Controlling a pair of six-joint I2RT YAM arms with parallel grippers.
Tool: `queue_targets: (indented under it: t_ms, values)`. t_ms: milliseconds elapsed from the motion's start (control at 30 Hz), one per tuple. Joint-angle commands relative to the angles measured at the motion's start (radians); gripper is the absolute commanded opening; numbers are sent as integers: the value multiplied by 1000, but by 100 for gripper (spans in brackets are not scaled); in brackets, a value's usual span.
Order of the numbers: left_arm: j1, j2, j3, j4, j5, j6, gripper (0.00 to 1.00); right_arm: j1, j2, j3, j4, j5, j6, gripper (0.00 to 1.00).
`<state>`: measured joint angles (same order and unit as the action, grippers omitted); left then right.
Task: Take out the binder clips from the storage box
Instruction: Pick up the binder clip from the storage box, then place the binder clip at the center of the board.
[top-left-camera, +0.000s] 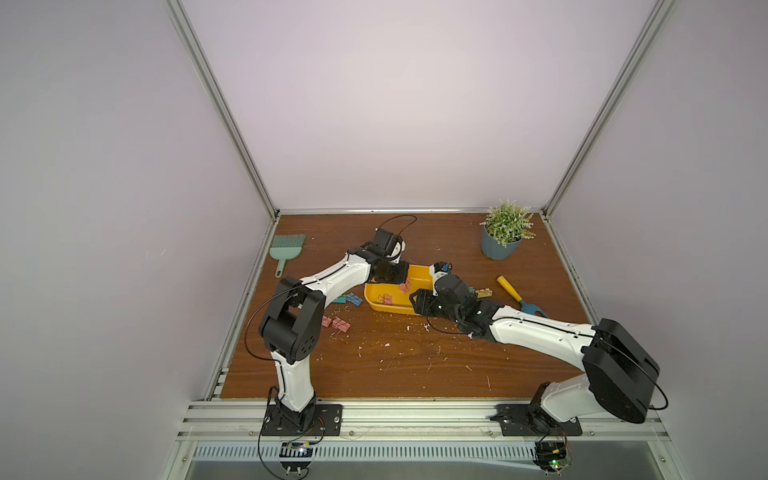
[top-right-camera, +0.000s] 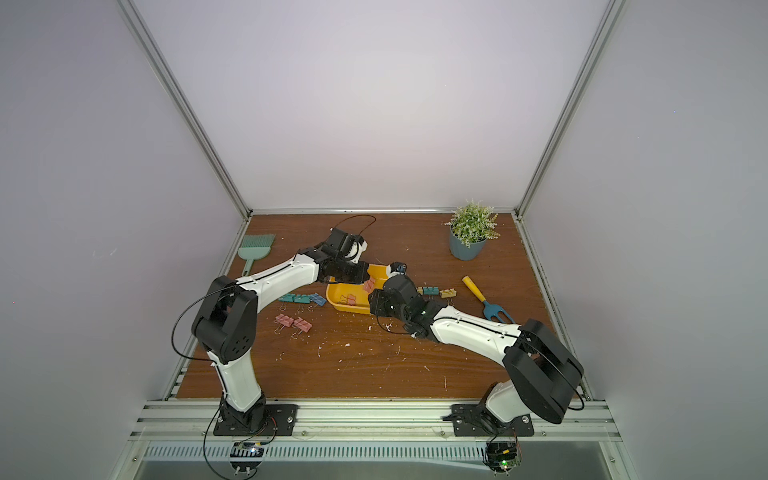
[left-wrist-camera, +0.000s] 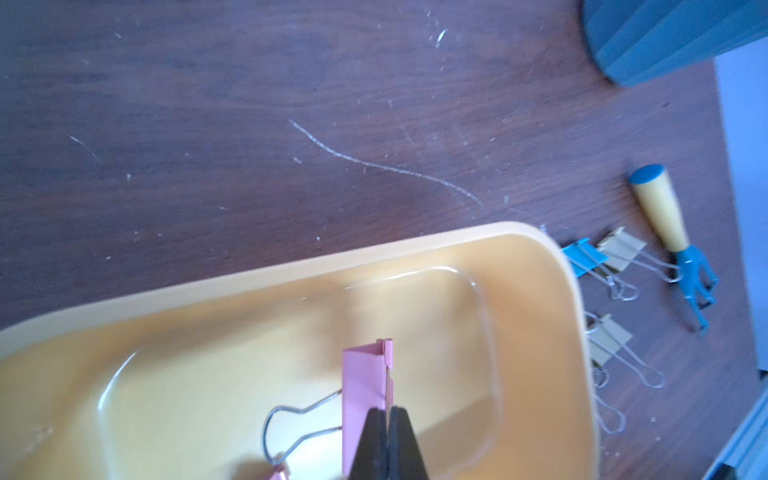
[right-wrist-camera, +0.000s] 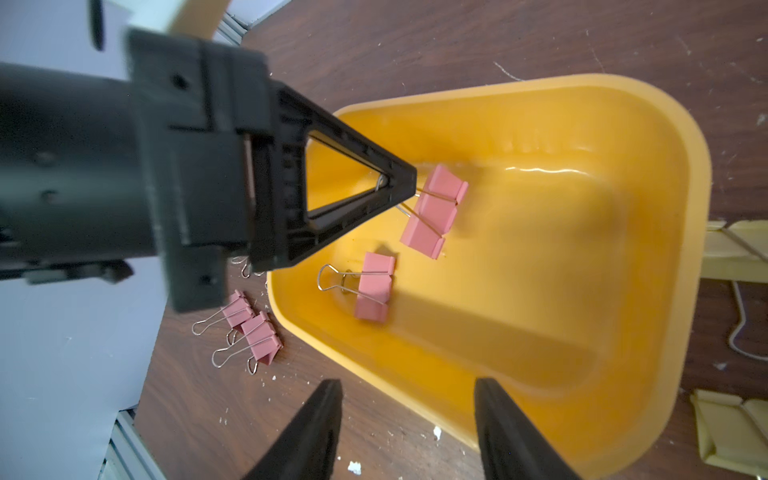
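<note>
Nearest the right wrist camera, my right gripper (right-wrist-camera: 409, 384) stands with its jaws apart and nothing between them, poised above the near wall of the storage box (right-wrist-camera: 702, 166). My left gripper (right-wrist-camera: 405, 178) reaches into the box from the opposite side. Its jaws are pressed together on the wire handle of the held pink clip (right-wrist-camera: 434, 212), whose body hangs just beyond the fingertips. Whether that clip is clear of the box floor cannot be confirmed, though its shadow suggests a slight lift. A second pink clip (right-wrist-camera: 374, 286) lies flat on the box floor, near the held one and untouched. No other clip is visible inside, though my left gripper hides a small part of the interior. Outside the box, on the table (top-left-camera: 415, 365), lie two pink clips (right-wrist-camera: 249, 328), a row of teal-blue clips (top-right-camera: 301, 298), and a group of yellow clips (top-right-camera: 446, 293) near the garden fork (top-right-camera: 476, 290). Assessment: the gathering of pink clips into the box is half complete. Remaining work: set the held clip down in the box, then bring in the two pink clips from the table.
</note>
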<state>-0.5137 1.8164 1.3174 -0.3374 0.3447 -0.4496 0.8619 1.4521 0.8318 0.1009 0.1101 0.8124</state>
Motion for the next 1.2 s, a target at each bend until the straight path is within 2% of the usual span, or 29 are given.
queue_targets:
  t_ms: [0, 133, 267, 600, 867, 1000, 1167]
  values:
    - [8, -84, -52, 115, 84, -86, 0, 0, -79, 7, 33, 51, 2, 57]
    - [7, -210, -179, 263, 89, -188, 0, 0, -148, -54, 105, 81, 11, 57]
    - [5, -359, -339, 412, 43, -291, 0, 3, -197, -66, 100, 110, 3, 56]
    - [-51, -727, -682, 630, -222, -490, 0, 41, -257, -97, 127, 164, 24, 55]
    - [-136, -963, -889, 699, -414, -593, 0, 68, -217, -66, 131, 140, 24, 55]
    - [-139, -1053, -973, 756, -443, -654, 0, 85, -179, -45, 128, 128, 24, 55]
    - [-138, -1139, -1006, 715, -457, -718, 0, 102, -136, -24, 130, 119, 30, 55]
